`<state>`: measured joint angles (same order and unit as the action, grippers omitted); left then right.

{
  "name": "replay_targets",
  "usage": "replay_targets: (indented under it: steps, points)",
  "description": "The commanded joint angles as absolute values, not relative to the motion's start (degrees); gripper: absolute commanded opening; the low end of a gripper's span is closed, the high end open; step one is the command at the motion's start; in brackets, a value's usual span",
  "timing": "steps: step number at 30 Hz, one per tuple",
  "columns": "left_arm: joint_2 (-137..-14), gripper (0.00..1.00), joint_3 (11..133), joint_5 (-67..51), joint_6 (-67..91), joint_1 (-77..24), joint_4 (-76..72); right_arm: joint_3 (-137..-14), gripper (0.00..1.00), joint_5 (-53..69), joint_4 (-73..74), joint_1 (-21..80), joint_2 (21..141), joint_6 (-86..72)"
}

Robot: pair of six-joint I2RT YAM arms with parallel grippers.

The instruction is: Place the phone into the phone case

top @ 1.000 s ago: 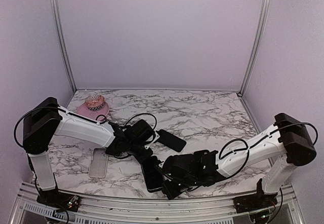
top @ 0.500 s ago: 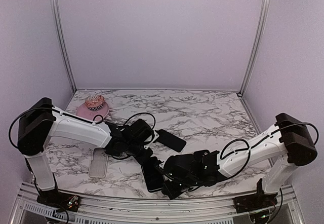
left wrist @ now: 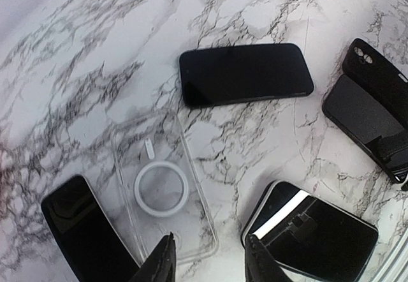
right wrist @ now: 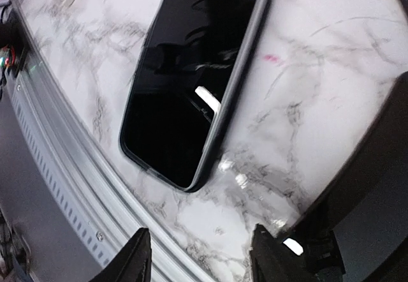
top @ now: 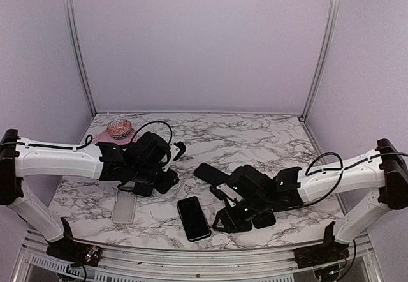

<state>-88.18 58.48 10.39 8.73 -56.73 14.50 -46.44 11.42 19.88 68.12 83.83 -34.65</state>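
Observation:
A black phone (top: 193,218) lies flat near the table's front edge, free of both grippers; it also shows in the right wrist view (right wrist: 191,84). A clear phone case (top: 123,205) with a white ring lies to its left, and in the left wrist view (left wrist: 162,192) it sits just ahead of my fingertips. My left gripper (top: 156,183) is open and empty above the clear case, as the left wrist view (left wrist: 210,259) shows. My right gripper (top: 231,221) is open and empty just right of the phone, with its tips over bare marble (right wrist: 204,259).
The left wrist view shows a second black phone (left wrist: 245,74), a black case with camera holes (left wrist: 376,113), a phone at lower right (left wrist: 312,228) and another at lower left (left wrist: 83,231). A pink dish (top: 118,134) stands at back left. The metal front rail (right wrist: 70,192) runs close to the phone.
Both grippers were down at the front phone; now both have drawn away from it, left arm to the back left, right arm to the right. The phone lies free.

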Motion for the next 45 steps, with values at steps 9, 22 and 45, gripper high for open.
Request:
replay_targets:
  steps: [9,22,45]
  points:
    - [-86.2,0.25,44.3,7.2,19.4,-62.6,11.9,-52.6,0.25,8.5,14.9,64.1,95.6,-28.6]
    - [-97.8,0.2,57.7,12.9,7.6,-57.3,11.1,-50.3,0.2,6.7,19.8,69.9,94.3,-29.7]
    - [-110.6,0.17,62.7,-5.4,-2.8,-58.7,14.0,-48.9,0.02,0.3,9.3,72.9,98.3,-38.0]
